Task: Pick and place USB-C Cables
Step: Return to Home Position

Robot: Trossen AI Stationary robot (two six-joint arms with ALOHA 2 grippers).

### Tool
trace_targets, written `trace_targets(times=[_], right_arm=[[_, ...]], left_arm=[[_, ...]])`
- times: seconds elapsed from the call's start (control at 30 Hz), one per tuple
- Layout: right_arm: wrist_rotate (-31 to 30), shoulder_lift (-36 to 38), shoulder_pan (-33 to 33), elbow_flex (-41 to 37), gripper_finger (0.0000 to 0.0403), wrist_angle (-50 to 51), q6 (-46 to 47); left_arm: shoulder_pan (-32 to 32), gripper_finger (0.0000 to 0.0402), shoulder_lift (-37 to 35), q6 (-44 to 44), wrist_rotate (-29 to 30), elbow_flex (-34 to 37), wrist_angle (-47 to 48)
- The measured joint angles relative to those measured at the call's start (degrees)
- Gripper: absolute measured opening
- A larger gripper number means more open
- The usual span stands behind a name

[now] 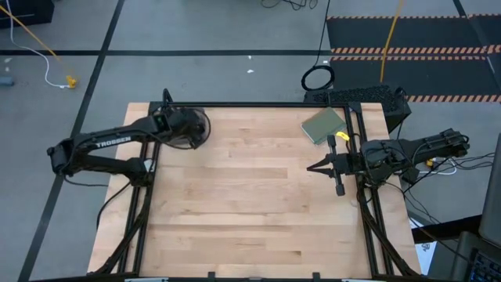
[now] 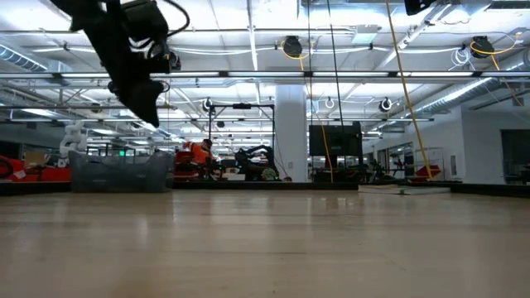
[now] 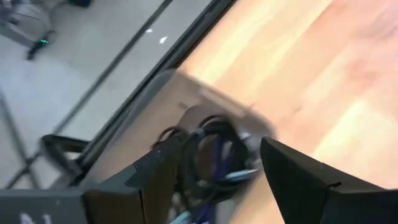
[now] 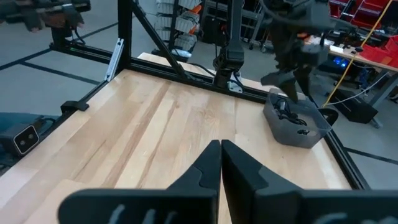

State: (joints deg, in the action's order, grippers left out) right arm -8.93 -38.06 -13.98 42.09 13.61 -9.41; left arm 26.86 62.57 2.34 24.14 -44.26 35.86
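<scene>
The USB-C cables (image 3: 214,158) lie coiled together in a small grey bin (image 3: 180,87) at the table's far left. Black coils and a blue-purple one show, and the right wrist view shows the cables (image 4: 292,115) inside the bin (image 4: 286,134) too. My left gripper (image 3: 221,146) hangs open above the bin, with a finger on either side of the pile, touching nothing. It also shows raised over the bin from the side (image 4: 289,78) and from above (image 1: 200,128), where it hides the bin. My right gripper (image 1: 311,167) is shut and waits over the table's right side.
An olive-green flat pad (image 1: 323,125) lies near the table's far right corner. Black frame rails run along the table's edges. On the floor beyond the far edge lie a black ring-shaped loop (image 1: 317,78) and a yellow cord (image 1: 389,39). Bare wood (image 1: 250,196) spans the table's middle.
</scene>
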Motion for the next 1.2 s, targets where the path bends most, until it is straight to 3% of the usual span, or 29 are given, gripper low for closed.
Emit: trace_targets(times=[0.23, 0.47, 0.73, 0.97, 1.2], right_arm=[[0.00, 0.00, 0.00, 0.00, 0.0004, 0.00, 2.39], [0.00, 0.09, 0.00, 0.02, 0.0004, 1.65, 4.21], [0.02, 0.15, 0.00, 0.02, 0.0004, 1.90, 3.11], [0.13, 0.15, 0.00, -0.01, 0.0004, 1.93, 2.69], [0.17, 1.51, 0.00, -6.10, 0.0004, -5.21, 2.73]], left_arm=[[-3.71, 0.0197, -0.29, 3.79, -7.63, -5.74, 0.32], [-12.76, 0.0111, -4.53, 1.32, -7.68, -6.07, -6.79], [-21.23, 0.0031, -9.53, 0.35, -7.69, -6.05, -7.68], [-27.83, 0.0004, -11.05, -2.25, -7.91, -6.00, -10.13], [-31.70, 0.0014, -11.09, -4.15, -7.94, -0.83, -18.03]])
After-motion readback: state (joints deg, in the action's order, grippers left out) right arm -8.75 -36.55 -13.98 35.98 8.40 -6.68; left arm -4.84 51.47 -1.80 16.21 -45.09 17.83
